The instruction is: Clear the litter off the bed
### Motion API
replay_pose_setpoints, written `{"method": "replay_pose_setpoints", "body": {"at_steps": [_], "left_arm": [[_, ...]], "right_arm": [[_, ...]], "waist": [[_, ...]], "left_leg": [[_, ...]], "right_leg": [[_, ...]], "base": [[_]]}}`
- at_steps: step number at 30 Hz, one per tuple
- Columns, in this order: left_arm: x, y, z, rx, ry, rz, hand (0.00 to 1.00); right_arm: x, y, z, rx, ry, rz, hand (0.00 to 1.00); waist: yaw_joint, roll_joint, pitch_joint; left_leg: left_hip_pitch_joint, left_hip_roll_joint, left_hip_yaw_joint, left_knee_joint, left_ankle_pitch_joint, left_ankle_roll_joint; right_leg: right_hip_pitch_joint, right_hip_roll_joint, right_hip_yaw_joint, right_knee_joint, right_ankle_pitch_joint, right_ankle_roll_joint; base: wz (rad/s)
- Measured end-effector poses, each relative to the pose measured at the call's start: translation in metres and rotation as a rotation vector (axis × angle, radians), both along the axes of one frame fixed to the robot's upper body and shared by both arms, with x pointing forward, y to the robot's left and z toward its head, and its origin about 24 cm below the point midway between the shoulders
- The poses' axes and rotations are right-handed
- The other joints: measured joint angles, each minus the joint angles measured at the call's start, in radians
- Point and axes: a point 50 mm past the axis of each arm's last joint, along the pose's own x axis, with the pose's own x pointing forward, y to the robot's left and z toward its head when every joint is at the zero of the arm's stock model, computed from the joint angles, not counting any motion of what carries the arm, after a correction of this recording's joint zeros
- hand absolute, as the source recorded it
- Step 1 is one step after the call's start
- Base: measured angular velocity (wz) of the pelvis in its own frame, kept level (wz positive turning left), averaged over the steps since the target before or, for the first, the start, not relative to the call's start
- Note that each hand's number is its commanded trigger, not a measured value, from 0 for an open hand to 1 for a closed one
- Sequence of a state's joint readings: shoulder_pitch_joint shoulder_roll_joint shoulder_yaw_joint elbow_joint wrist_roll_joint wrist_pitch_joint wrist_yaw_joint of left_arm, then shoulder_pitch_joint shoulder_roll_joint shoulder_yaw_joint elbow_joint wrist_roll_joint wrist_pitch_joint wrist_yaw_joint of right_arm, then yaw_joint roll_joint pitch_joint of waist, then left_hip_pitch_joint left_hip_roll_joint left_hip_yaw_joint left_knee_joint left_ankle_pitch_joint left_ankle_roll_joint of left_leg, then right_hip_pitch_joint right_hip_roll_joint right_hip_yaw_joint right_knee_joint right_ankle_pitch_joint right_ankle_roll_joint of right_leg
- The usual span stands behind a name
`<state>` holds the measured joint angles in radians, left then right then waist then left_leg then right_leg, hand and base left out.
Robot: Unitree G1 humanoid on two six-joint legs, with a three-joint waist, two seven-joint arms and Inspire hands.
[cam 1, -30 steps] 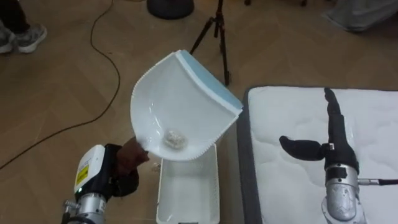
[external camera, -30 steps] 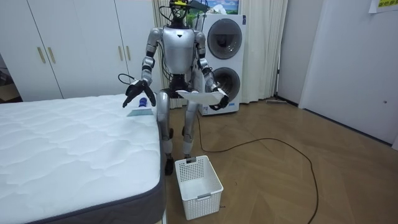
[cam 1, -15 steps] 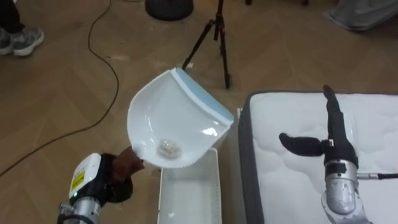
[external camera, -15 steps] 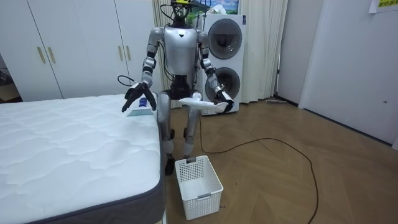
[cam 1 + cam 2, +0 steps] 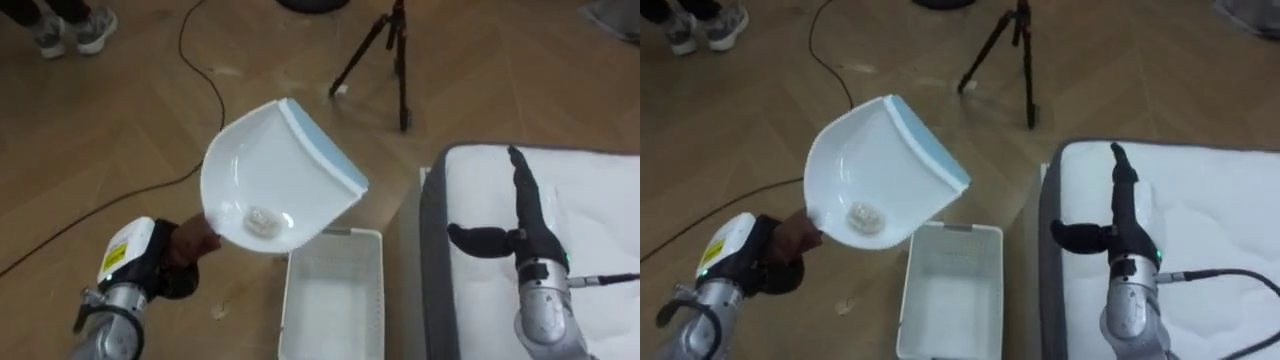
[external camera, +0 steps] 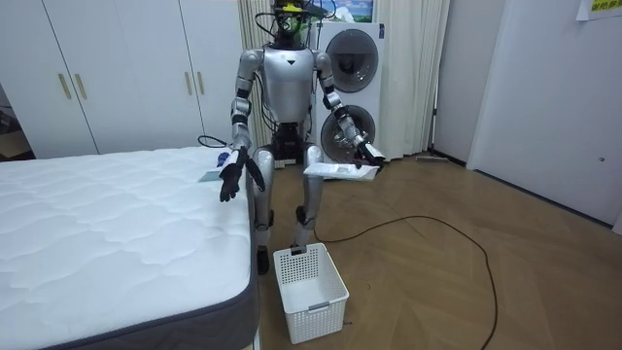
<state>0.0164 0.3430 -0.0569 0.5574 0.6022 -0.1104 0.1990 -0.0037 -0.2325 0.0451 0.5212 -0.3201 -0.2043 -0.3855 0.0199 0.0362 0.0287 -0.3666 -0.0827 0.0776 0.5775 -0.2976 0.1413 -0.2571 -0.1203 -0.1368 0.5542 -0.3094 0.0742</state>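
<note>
Finding nothing legible anywhere. Noticing a small yellow sticker with dark marks (image 5: 115, 262) on the wrist just behind the left hand (image 5: 188, 248) gripping the white plastic dustpan with a blue edge (image 5: 270, 175), print blurring beyond reading. Spotting a pale yellowish paper sheet (image 6: 596, 8) on the light painted wall (image 6: 544, 87) at the room view's upper right, marks too small to tell.

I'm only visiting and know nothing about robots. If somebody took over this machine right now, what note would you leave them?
Left hand: shut on the handle of the white dustpan, held out over the floor.
Right hand: open, idle above the bed.
Things: a crumpled wad lies in the dustpan; the white basket stands on the floor beside the bed, partly under the pan.
Done: wad collected.
Left: tip it into the basket.
</note>
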Motion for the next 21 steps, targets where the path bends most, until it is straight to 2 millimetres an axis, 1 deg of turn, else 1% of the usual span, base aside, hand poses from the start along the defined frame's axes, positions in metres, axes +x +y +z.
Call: {"method": "replay_pose_setpoints", "body": {"at_steps": [1,2,4,6,7,8,9,10,11,13,17,19,21], "left_arm": [[0.003,0.003,0.003,0.011,-0.008,-0.001,1.00],[0.007,0.007,0.007,0.029,-0.007,-0.012,1.00],[0.012,0.014,0.011,0.059,0.006,-0.026,1.00],[0.015,0.020,0.013,0.083,0.031,-0.035,1.00],[0.015,0.025,0.013,0.094,0.047,-0.035,1.00],[0.016,0.028,0.014,0.102,0.056,-0.035,1.00],[0.018,0.028,0.014,0.103,0.060,-0.036,1.00],[0.021,0.028,0.014,0.102,0.075,-0.041,1.00],[0.023,0.028,0.014,0.103,0.084,-0.044,1.00],[0.023,0.028,0.014,0.109,0.098,-0.049,1.00],[0.024,0.025,0.012,0.158,0.148,-0.090,1.00],[0.023,0.022,0.009,0.195,0.182,-0.133,1.00],[0.022,0.018,0.006,0.230,0.220,-0.182,1.00]], "right_arm": [[0.003,0.000,0.001,-0.001,-0.001,0.002,0.00],[0.006,0.001,-0.001,0.001,0.006,0.004,0.00],[0.009,0.000,-0.003,0.010,0.021,0.003,0.00],[0.013,-0.001,-0.001,0.004,0.021,0.010,0.00],[0.016,-0.002,0.002,-0.001,0.013,0.016,0.00],[0.019,-0.004,0.006,-0.013,0.004,0.021,0.00],[0.019,-0.006,0.007,-0.019,0.001,0.021,0.00],[0.019,-0.010,0.007,-0.032,0.006,0.018,0.00],[0.018,-0.012,0.006,-0.041,0.015,0.015,0.00],[0.016,-0.012,0.005,-0.059,0.027,0.022,0.00],[0.015,-0.013,0.003,-0.073,0.040,0.024,0.00],[0.015,-0.012,0.003,-0.076,0.041,0.027,0.00],[0.014,-0.010,-0.001,-0.072,0.056,0.037,0.00]], "waist": [[-0.002,0.008,0.0047],[-0.003,0.010,0.0059],[-0.008,0.012,0.0070],[-0.022,0.024,0.0097],[-0.038,0.034,0.0095],[-0.046,0.046,0.0084],[-0.050,0.052,0.0091],[-0.054,0.063,0.0080],[-0.056,0.069,0.0082],[-0.066,0.075,0.0073],[-0.076,0.081,0.0069],[-0.095,0.085,0.0075],[-0.109,0.089,0.0063]], "left_leg": [[-0.012,-0.003,0.000,-0.007,0.008,0.012],[-0.027,-0.003,0.000,-0.009,0.014,0.015],[-0.040,-0.003,0.000,-0.011,0.021,0.016],[-0.049,-0.003,-0.005,-0.015,0.027,0.017],[-0.062,-0.003,-0.007,-0.017,0.033,0.016],[-0.082,-0.003,-0.007,-0.019,0.040,0.016],[-0.090,-0.005,-0.007,-0.020,0.044,0.015],[-0.103,-0.008,-0.008,-0.027,0.055,0.015],[-0.114,-0.012,-0.008,-0.033,0.062,0.014],[-0.130,-0.016,-0.006,-0.037,0.071,0.011],[-0.158,-0.019,0.001,-0.056,0.091,0.004],[-0.172,-0.021,0.001,-0.066,0.103,0.000],[-0.167,-0.023,0.002,-0.072,0.106,-0.001]], "right_leg": [[-0.016,0.000,0.003,0.000,0.001,-0.001],[-0.033,0.001,0.015,0.000,0.001,-0.001],[-0.045,0.000,0.011,0.000,0.001,-0.002],[-0.049,0.002,-0.006,0.000,0.002,-0.003],[-0.060,0.002,-0.014,0.000,0.002,-0.004],[-0.077,0.001,-0.021,0.005,0.003,-0.006],[-0.086,0.000,-0.022,0.007,0.003,-0.006],[-0.104,-0.003,-0.023,0.010,0.003,-0.010],[-0.128,-0.009,-0.024,0.023,0.001,-0.014],[-0.155,-0.017,-0.027,0.043,-0.004,-0.022],[-0.199,-0.020,-0.018,0.068,-0.006,-0.026],[-0.218,-0.022,-0.014,0.074,-0.008,-0.031],[-0.218,-0.023,-0.009,0.074,-0.009,-0.032]], "base": [[0.00],[0.00],[0.02],[0.07],[0.06],[0.00],[0.03],[0.04],[0.07],[0.03],[0.00],[0.04],[0.02]]}}
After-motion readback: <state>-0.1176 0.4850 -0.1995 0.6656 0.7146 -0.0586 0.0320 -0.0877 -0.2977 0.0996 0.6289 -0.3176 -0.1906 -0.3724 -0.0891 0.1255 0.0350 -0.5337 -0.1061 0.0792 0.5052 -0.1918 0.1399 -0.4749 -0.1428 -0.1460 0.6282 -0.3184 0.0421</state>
